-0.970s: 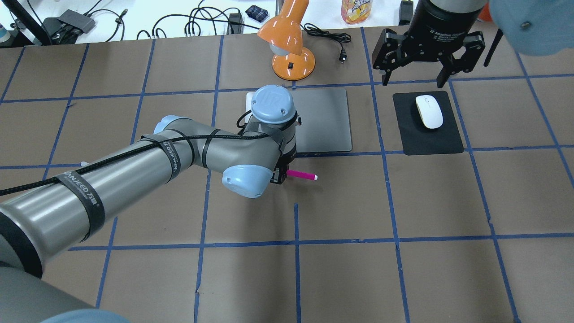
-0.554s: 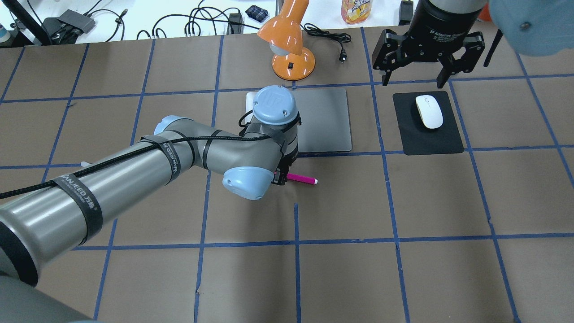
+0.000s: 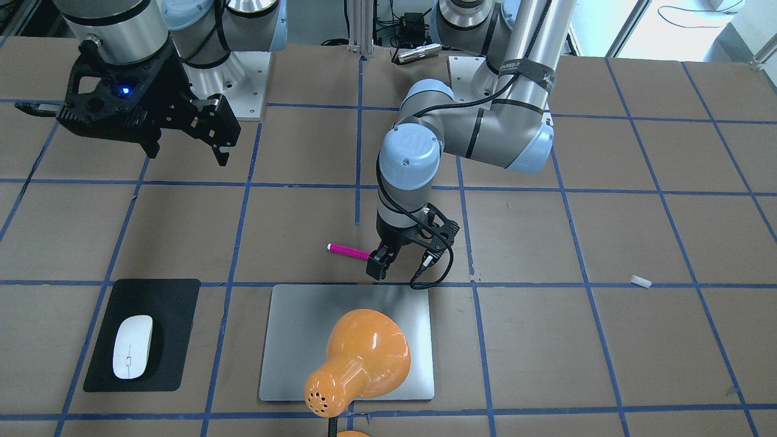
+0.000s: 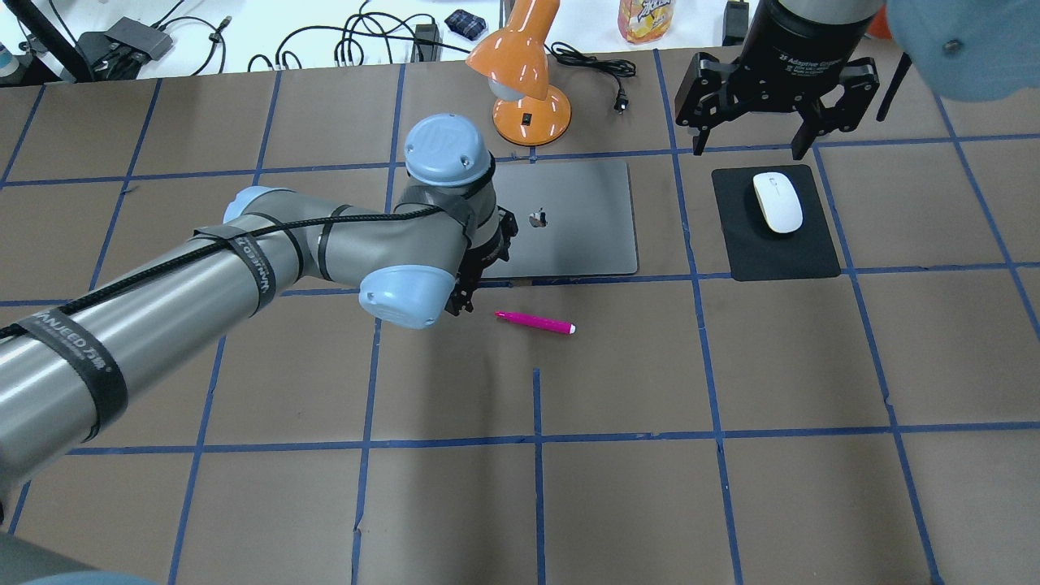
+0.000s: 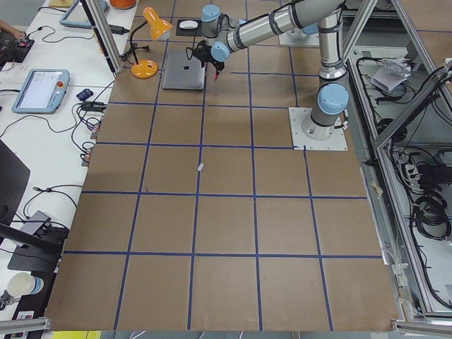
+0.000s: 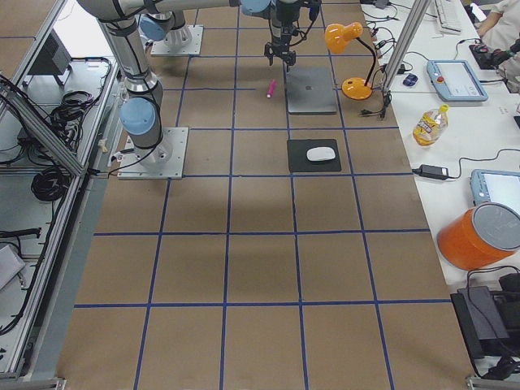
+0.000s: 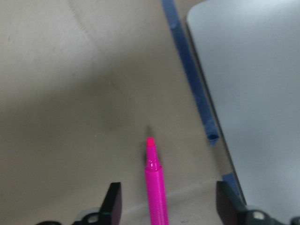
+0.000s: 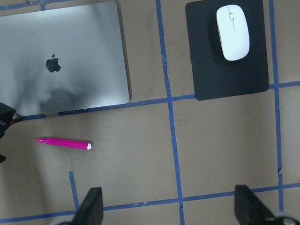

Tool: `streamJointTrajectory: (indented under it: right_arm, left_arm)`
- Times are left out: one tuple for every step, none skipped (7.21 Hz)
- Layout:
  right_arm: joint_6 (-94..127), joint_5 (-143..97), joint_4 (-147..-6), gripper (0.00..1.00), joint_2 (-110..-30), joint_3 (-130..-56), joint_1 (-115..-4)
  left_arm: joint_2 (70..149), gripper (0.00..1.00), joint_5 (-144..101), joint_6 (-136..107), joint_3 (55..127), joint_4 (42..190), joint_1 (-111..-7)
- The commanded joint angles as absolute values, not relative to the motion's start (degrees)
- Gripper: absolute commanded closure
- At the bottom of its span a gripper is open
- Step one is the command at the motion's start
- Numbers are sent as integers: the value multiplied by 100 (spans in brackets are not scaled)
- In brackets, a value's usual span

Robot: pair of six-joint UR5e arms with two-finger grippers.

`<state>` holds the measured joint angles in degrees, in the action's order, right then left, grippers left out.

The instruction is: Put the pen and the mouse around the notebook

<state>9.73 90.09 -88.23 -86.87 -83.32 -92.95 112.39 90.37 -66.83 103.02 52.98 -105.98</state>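
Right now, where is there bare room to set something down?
Free: the strip between notebook and black mat; the wide table on the robot's side of the pen. Crowded: lamp behind the notebook, left claw at its near-left corner.

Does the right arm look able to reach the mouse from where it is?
Probably yes. The right gripper hangs open above the table; the mouse lies bare on its black mat, nothing over or beside it.

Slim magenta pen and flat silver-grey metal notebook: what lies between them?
Between pen and notebook, only a blue tape line on brown table; right wrist view.
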Motion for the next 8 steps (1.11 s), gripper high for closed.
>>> streamJointTrajectory:
  right_arm:
    - [984,9000,-8833,0,-8675,-8323,-9272]
    - [1002,8991,-8833,0,-8675,-8332,-9272]
    - [1019,8991,-8842,0,-8675,-8332,-9272]
    - [1028,8991,-8842,0,-8684,-8332,-9272]
    - [1046,9000,-8850,0,-8684,-8332,-9272]
    - [1072,9000,-8877,0,-8684,-8332,-9290]
    - [1081,9000,-9034,0,-8684,-8341,-9290]
    - [1116,9000,-9053,0,-8675,-8350,-9290]
  left_arm:
    - [10961,0,9062,-4754,10301,5589,-10075]
    - [10838,0,9062,-3789,10292,5833,-9742]
    - [10689,0,9053,-3031,10292,6019,-9451]
    - [10548,0,9061,-1918,10283,6255,-9187]
    - [10434,0,9009,-846,10283,6310,-8950]
    - [10267,0,9000,-417,10266,6537,-8730]
    - [10074,0,9000,65,10248,6800,-8545]
    - [9829,0,9000,340,10057,7516,-8412]
